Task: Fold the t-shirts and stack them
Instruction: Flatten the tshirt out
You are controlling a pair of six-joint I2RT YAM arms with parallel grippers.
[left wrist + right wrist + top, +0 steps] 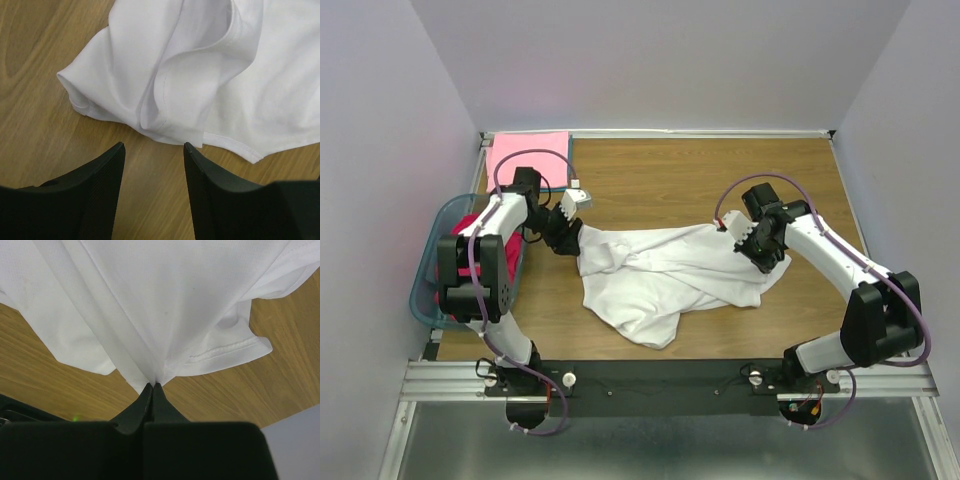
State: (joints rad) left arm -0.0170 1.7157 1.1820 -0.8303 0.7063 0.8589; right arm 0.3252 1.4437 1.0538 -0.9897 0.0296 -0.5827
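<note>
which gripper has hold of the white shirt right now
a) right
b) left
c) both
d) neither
a: the right gripper is pinched shut on a bunch of the white shirt, while the left gripper stands open just short of the cloth.

The white t-shirt (670, 275) in the middle of the frame is plain, without any print. At the upper left, the light pink t-shirt (528, 157) is plain too. The magenta-red t-shirt (468, 224) at the left edge shows inside the teal basket (423, 285). The surface (670, 180) is brown wood with darker grain lines. The left arm (505, 215) and the right arm (830, 255) are white with black joints and purple cables (472, 275). The left pincer (153, 146) and the right pincer (152, 386) are black.
</note>
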